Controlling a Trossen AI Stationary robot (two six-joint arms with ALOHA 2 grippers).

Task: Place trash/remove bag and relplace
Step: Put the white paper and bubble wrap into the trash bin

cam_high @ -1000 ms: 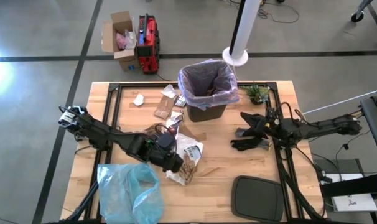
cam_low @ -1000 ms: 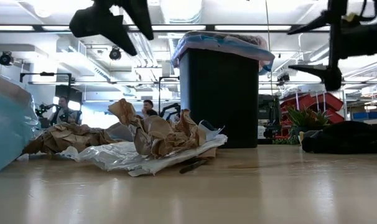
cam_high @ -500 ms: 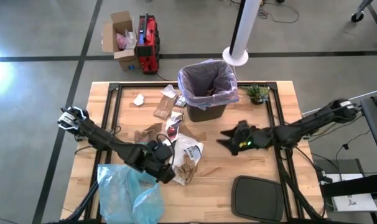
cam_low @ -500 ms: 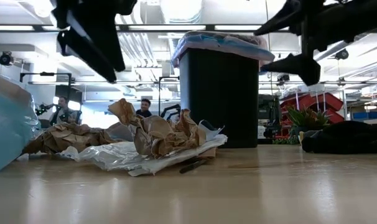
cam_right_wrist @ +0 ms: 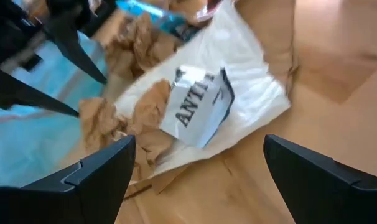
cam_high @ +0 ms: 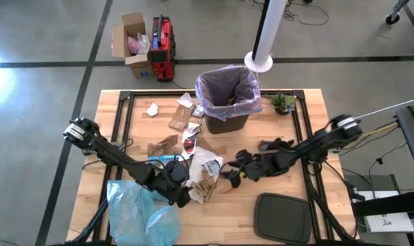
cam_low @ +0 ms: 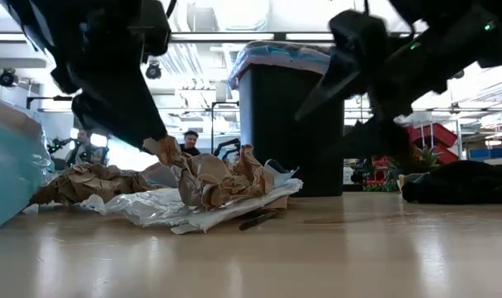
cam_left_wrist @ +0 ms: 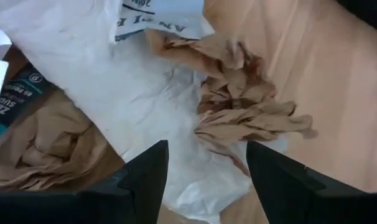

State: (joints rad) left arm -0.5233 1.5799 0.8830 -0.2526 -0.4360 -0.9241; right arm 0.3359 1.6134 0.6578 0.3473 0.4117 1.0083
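The black bin (cam_high: 229,121) stands at the table's far middle, and the lavender bag (cam_high: 251,102) lines it, folded over its rim. Trash lies in a heap in front of it. In the heap are a crumpled brown paper (cam_left_wrist: 238,106), a white printed wrapper (cam_right_wrist: 201,106) and more brown scraps (cam_high: 180,117). My left gripper (cam_left_wrist: 204,171) is open, its fingers standing on either side of the brown crumple, just above it. My right gripper (cam_right_wrist: 198,177) is wide open at the heap's right side, aimed at the white wrapper.
A light-blue plastic bag (cam_high: 142,212) lies at the near left, beside my left arm. A black lid (cam_high: 282,219) lies at the near right. A dark bundle (cam_high: 275,145) and a small plant (cam_high: 282,102) are on the right. Bare wood lies between the heap and the lid.
My left gripper has come down onto the trash heap, shifting a little toward the near edge and rolling; it stays open. My right gripper has swung from the right side toward the table's left and down to the heap, still wide open. The trash has not moved.
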